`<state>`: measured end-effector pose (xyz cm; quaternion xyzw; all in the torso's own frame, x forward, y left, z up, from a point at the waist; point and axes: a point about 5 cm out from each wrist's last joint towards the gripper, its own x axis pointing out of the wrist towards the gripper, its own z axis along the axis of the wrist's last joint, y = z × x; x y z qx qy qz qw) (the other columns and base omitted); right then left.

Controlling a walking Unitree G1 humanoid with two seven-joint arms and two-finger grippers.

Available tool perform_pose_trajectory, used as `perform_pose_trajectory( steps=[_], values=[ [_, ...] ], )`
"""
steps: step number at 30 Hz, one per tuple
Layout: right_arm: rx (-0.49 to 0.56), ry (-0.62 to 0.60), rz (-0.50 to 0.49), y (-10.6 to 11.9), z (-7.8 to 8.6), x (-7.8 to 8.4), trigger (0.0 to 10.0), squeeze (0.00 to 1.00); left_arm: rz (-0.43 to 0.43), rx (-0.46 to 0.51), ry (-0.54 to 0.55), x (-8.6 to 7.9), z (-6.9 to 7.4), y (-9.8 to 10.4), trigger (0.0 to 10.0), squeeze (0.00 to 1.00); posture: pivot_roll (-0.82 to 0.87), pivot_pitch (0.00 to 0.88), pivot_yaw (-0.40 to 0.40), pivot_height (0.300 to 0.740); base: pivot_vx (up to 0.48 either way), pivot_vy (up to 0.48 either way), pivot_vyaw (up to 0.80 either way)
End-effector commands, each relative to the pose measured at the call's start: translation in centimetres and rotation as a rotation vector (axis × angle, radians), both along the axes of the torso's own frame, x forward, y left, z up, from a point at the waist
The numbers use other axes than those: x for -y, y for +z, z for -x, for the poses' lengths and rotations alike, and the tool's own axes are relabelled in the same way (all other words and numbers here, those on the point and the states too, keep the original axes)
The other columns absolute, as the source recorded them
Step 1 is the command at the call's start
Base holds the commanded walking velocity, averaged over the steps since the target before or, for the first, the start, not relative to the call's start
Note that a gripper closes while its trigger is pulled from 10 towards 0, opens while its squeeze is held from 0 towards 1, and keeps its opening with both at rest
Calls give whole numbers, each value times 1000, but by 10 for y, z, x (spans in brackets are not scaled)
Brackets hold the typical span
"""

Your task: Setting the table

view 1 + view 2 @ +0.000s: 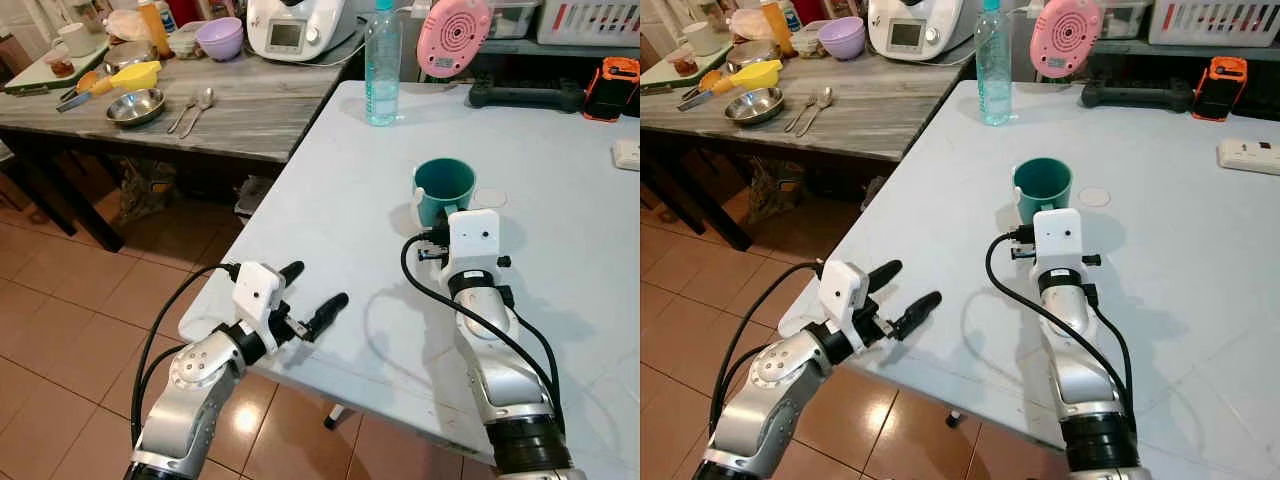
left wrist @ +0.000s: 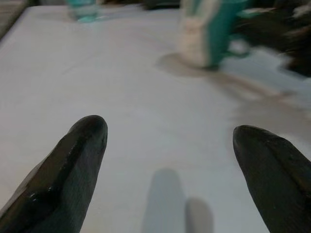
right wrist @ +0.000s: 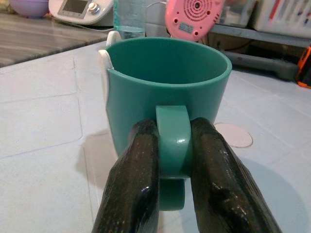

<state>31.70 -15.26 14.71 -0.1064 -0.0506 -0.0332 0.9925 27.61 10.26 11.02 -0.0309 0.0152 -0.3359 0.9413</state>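
White worktop [image 1: 330,190] has barely anything set so far. Right claw [image 3: 173,145] is clamped on the handle of the teal mug [image 1: 444,190], which sits upright mid-table. Left claw [image 1: 312,295] hovers spread and empty near the edge. Spoons [image 1: 192,108] and bowl [image 1: 135,106] wait on the side counter [image 1: 250,110], so most is left, I'd say.

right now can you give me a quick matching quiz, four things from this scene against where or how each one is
Things:
1. green mug
2. water bottle
3. steel bowl
4. left gripper

Places or states:
A. on the dark wooden table, beside two spoons
B. open, at the near edge of the white table
C. handle pinched between the right gripper's fingers
D. upright at the far end of the white table

Pairs: 1-C, 2-D, 3-A, 4-B
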Motion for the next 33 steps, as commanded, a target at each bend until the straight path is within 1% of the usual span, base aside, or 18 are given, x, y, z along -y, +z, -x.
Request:
perform_pose_trajectory(
  steps=[1,2,3,5,7,8,9,10,11,12,13,15,17,19,21,24,27,33],
  values=[
    [17,9,-25,4,3,-3,0,0,-34,-3,98,-13,-6,-4,10000,0,-141,93,123,740,0,0,0],
    [36,10,-19,6,6,-3,0,0,-52,2,151,-18,-9,-5,10000,0,-143,90,121,740,0,0,0],
    [69,18,-25,10,10,-5,0,0,-89,16,237,-26,-15,-7,10000,0,-143,90,121,740,0,0,0],
    [86,23,-35,12,15,-6,0,0,-112,23,325,-36,-20,-8,10000,0,-143,90,121,740,0,0,0],
    [80,27,-53,9,22,-6,0,0,-128,23,399,-46,-24,-8,10000,0,-142,86,120,740,0,0,0],
    [80,28,-53,8,24,-6,0,0,-130,25,412,-48,-25,-8,10000,0,-142,86,120,740,0,0,0],
    [80,28,-50,8,26,-5,863,0,-130,24,422,-49,-26,-8,10000,0,-142,86,120,740,0,0,0],
    [76,26,-39,7,30,-4,4902,0,-131,21,441,-52,-27,-9,10000,0,-143,85,120,740,0,0,0],
    [76,26,-39,7,30,-4,4902,0,-131,21,441,-52,-27,-9,10000,0,-143,85,120,740,0,0,0],
    [61,18,-28,4,34,-2,10000,0,-131,18,454,-52,-27,-10,10000,0,-143,85,120,740,0,0,0],
    [61,18,-28,4,34,-2,10000,0,-131,18,454,-52,-27,-10,10000,0,-143,85,120,740,0,0,0],
    [29,-7,-47,-2,39,5,10000,0,-125,12,453,-49,-27,-13,10000,0,-147,79,122,740,0,0,0],
    [18,-15,-48,-4,39,7,10000,0,-119,9,449,-48,-27,-14,10000,0,-147,79,122,740,0,0,0],
    [12,-17,-49,-4,39,8,10000,0,-121,15,448,-45,-28,-14,10000,0,-147,79,122,740,0,0,-594],
    [17,-15,-50,-2,37,9,10000,0,-125,36,442,-42,-29,-13,10000,0,-153,72,124,740,0,0,-741],
    [21,-7,-53,1,35,7,10000,0,-104,72,456,-40,-32,-4,10000,0,-153,69,121,740,0,0,-738],
    [28,2,-55,2,34,6,10000,0,-104,85,453,-39,-34,0,10000,0,-153,69,121,740,0,0,-613],
    [20,9,-56,0,35,5,10000,0,-88,73,468,-40,-35,-2,10000,0,-149,64,116,740,0,0,0]
  ],
)
